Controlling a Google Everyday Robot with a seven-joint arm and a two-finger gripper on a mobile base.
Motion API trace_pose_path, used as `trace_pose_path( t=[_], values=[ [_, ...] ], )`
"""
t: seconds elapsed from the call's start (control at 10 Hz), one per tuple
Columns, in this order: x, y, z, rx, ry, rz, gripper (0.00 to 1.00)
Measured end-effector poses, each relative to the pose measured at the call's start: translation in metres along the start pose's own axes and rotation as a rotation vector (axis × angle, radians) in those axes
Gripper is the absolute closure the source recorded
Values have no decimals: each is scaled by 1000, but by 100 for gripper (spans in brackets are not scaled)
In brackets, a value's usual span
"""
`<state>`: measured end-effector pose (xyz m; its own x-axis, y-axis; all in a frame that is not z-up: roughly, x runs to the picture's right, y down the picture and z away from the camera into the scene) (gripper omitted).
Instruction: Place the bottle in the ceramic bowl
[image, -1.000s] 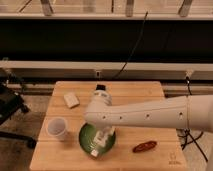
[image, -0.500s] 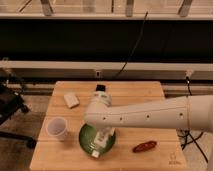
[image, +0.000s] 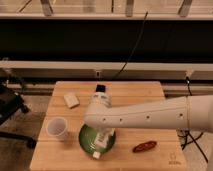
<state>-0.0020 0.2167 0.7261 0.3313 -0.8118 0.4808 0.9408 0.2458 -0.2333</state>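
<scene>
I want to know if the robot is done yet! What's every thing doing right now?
bottle: held tilted over the bowl, cap past its rim.
ceramic bowl: upright on the table.
gripper: right above the bowl, at the bottle.
white cup: upright, open end up.

One high camera looks down at the table (image: 150, 92), gripper (image: 104, 137) central.

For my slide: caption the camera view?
Tool over the green ceramic bowl with the white bottle held above it.
</scene>
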Motion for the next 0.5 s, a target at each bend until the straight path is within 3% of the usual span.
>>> trace_pose_path(
  t=[0.5],
  values=[
    [-3,1,0,-2,3,-53,96]
  ],
)
